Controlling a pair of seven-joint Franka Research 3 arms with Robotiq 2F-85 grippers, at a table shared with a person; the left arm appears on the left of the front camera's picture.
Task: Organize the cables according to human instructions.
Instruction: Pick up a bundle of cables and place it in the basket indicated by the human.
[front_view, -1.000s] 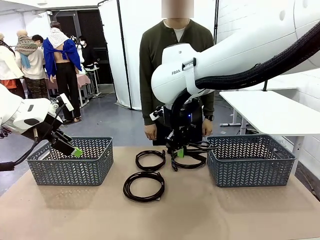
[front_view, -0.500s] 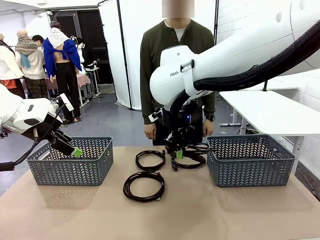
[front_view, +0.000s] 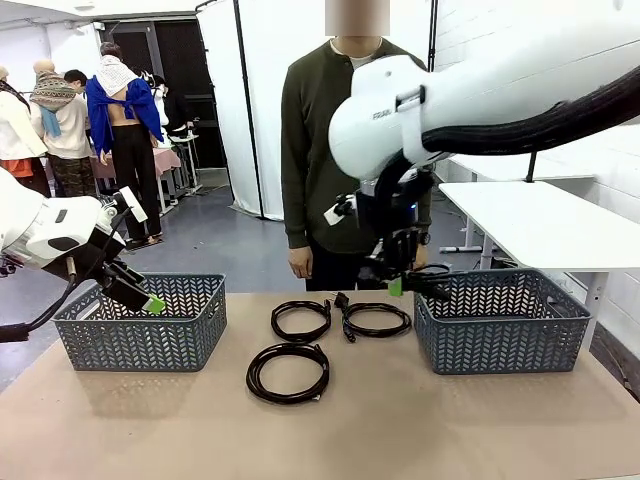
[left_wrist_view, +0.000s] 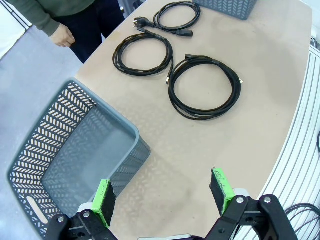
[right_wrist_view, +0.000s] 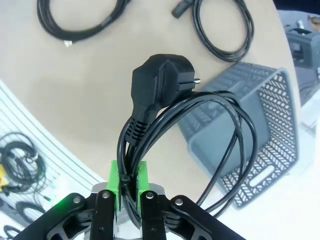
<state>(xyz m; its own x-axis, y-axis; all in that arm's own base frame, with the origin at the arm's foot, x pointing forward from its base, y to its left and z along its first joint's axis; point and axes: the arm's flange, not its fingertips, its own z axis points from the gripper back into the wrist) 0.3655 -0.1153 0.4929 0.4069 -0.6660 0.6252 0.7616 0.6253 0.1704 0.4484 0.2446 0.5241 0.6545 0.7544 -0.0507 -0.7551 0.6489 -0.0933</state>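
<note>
We look over a flat tan surface (front_view: 430, 425) with a rounded edge, standing on a smooth grey floor (front_view: 225, 250). Behind it hang tall white fabric screens (front_view: 268, 60) on thin black poles (front_view: 246, 100). To the right we see a white-painted brick wall (front_view: 612, 170) and a plain white rectangular table (front_view: 545, 225) on white legs. At the far left a dark doorway (front_view: 190, 70) opens under a white ceiling (front_view: 50, 8). The light is bright and even.

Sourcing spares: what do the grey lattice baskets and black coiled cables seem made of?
The grey lattice baskets: likely moulded plastic, matte; uniform herringbone cut-outs, rounded rim. The black coiled cables: probably rubber or PVC sheath, slight sheen, bending in soft loops.
</note>
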